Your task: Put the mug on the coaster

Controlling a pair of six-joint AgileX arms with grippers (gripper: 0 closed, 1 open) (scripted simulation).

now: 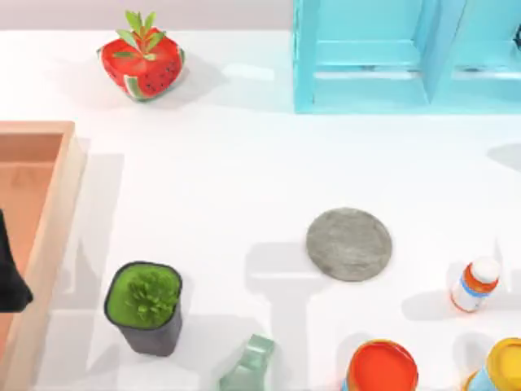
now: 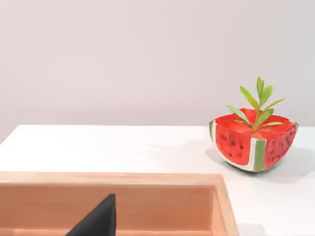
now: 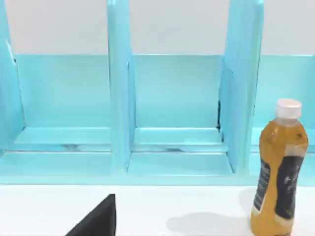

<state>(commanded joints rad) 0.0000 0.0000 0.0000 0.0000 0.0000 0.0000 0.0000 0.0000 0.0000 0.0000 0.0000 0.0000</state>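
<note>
The flat round mottled grey coaster [image 1: 349, 243] is seen bare right of the table's centre; the small pale grey-green mug [image 1: 248, 366] is seen at the near edge, well apart; finger states cannot be told.

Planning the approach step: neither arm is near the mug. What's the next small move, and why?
Probably swing the left gripper from over the wooden tray toward the mug, coming in from above. The mug sits at the table's near edge, left of the coaster, with the succulent pot further left.
</note>
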